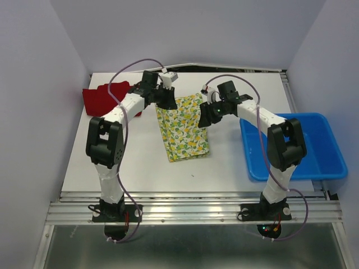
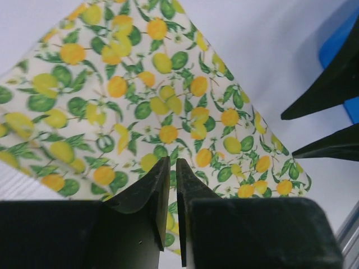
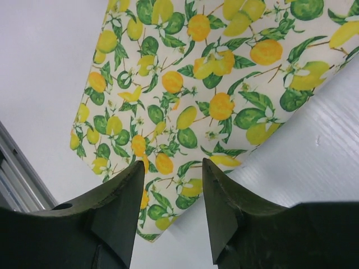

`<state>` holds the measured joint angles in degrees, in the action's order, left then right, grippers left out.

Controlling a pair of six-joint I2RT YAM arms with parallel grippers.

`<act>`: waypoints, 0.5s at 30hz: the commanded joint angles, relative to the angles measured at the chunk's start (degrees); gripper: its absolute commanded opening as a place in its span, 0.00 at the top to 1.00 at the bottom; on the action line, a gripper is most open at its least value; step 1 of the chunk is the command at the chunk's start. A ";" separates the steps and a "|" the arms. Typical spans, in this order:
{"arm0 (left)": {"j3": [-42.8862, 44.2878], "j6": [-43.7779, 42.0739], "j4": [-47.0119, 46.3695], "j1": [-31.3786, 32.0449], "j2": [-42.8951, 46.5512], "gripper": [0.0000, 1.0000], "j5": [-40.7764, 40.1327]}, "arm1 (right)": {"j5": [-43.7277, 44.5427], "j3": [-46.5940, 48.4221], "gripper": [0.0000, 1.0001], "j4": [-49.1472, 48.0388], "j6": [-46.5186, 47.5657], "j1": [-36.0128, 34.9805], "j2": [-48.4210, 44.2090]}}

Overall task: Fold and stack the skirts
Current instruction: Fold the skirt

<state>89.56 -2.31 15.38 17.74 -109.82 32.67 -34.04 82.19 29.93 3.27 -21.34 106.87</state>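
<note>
The lemon skirt (image 1: 182, 128) is lying mid-table, the red skirt (image 1: 104, 98) sitting far left; the left gripper (image 2: 173, 171) is showing jaws nearly together at the hem, though whether it is pinching cloth cannot be told; the right gripper (image 3: 171, 174) is hovering wide open; a one-sided lift risks dragging and bunching the fold.

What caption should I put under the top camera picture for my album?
Two robot arms lean over the lemon skirt, red skirt far left, blue bin on the right.
</note>
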 commanded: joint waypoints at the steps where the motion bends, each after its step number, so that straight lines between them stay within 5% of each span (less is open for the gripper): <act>1: 1.15 1.42 1.15 1.95 -6.18 0.82 1.79 | 1.08 3.32 0.49 -4.27 0.78 0.34 2.81; 9: -5.70 0.38 0.18 -7.61 -9.18 0.92 4.41 | -5.68 0.61 0.49 -7.69 -3.18 0.34 2.38; 15: -4.84 -5.07 5.71 -8.68 -16.55 0.98 8.28 | -13.92 -2.12 0.45 -11.03 -10.20 0.34 4.04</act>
<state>84.16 -2.72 16.78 7.75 -121.78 38.24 -40.10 81.43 23.68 -1.58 -21.34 111.09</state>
